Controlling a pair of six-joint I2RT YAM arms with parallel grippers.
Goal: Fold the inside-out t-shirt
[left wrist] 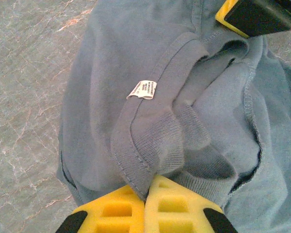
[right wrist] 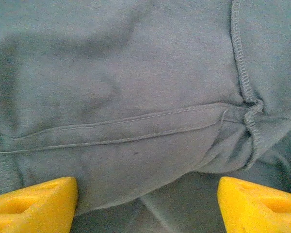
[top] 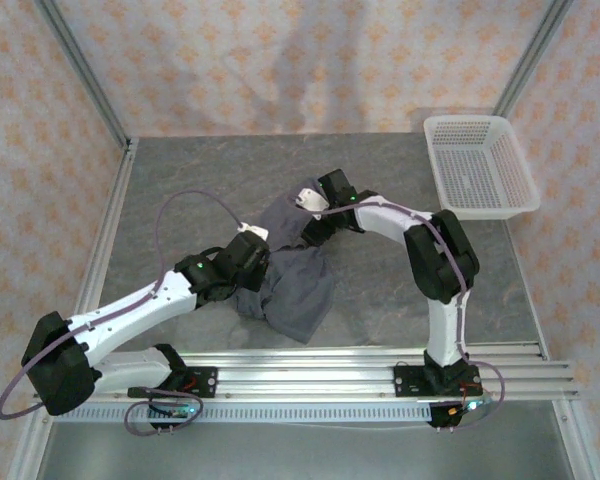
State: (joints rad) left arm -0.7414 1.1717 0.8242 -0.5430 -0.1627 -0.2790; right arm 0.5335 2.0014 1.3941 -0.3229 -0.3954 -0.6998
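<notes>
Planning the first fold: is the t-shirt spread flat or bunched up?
Bunched up. The t-shirt lies crumpled in a heap, its ribbed collar pinched in the shut left tool.

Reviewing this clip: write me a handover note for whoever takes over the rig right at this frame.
Left claw: shut on the ribbed collar of the t-shirt.
Right claw: open over a stitched hem, gripping nothing.
T-shirt: crumpled in the middle of the table, with seams and care label showing, so it is inside out. The white basket stands apart at the far right.
Done: collar grasped. Left to do: spread flat, then fold.
</notes>
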